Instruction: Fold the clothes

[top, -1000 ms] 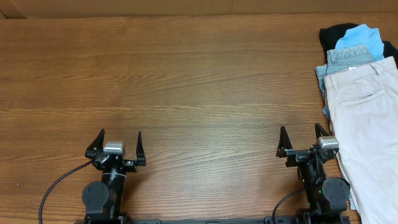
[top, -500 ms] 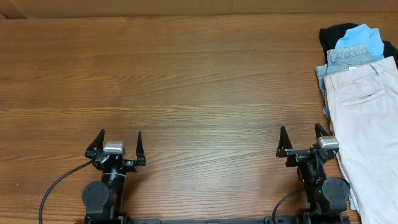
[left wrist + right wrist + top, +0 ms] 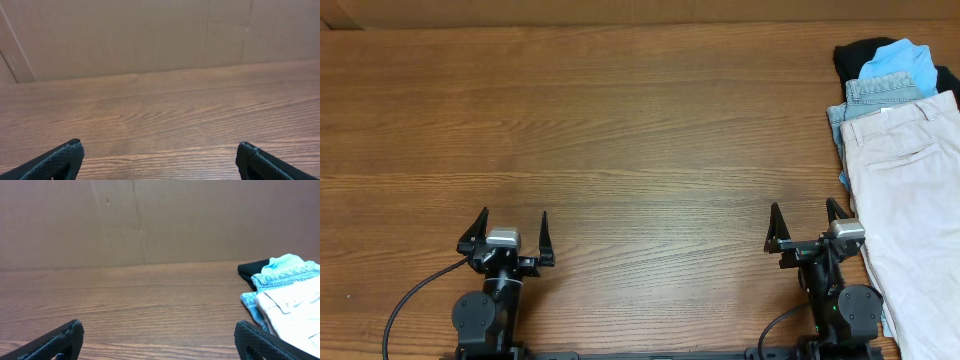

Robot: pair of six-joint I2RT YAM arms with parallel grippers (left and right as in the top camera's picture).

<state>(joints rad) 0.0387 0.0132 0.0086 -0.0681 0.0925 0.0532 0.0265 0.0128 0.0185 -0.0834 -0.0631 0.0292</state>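
Note:
Pale beige shorts (image 3: pixel 912 200) with a welt pocket lie flat at the table's right edge, on top of a pile. Under them, farther back, show light-blue denim shorts (image 3: pixel 880 93), a sky-blue garment (image 3: pixel 900 57) and a black garment (image 3: pixel 852 55). The pile also shows at the right of the right wrist view: beige shorts (image 3: pixel 295 311), denim (image 3: pixel 280 276), black garment (image 3: pixel 250 270). My right gripper (image 3: pixel 801 223) is open and empty, just left of the beige shorts. My left gripper (image 3: pixel 508 230) is open and empty at the front left, far from the clothes.
The wooden table (image 3: pixel 620 140) stretches left of the pile. A brown cardboard wall (image 3: pixel 150 35) stands along its far edge. A black cable (image 3: pixel 415 295) trails from the left gripper.

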